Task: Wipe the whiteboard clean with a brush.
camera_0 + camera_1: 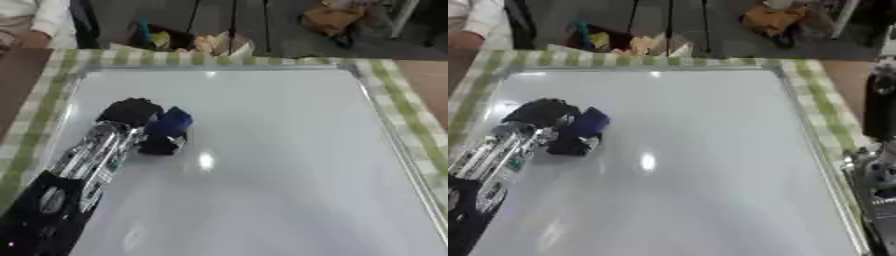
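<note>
I am looking down at the whiteboard [280, 165], which is filling most of both views and lying flat on a green checked cloth [398, 95]. Its surface is showing plain white with a few glints of light, and I am seeing no marks on it. A thin metal frame is running round its edges.

My left arm [83, 160] is coming in from the lower left corner and lying across the left part of the board, silver in the forearm and black toward the shoulder. The left hand [131, 111] is sitting at its end, over the upper left part of the board, its fingers curling round the brush [171, 122]. The brush is showing as a small blue block just to the right of the hand, with a dark lower part that is touching or lying just above the board; I cannot tell which.

My right arm [878, 165] is showing only in the right eye view, standing along the right edge beside the board and off its surface. The right hand itself is only partly appearing in that view.

Beyond the far edge of the cloth, a dark floor with some boxes is showing.
</note>
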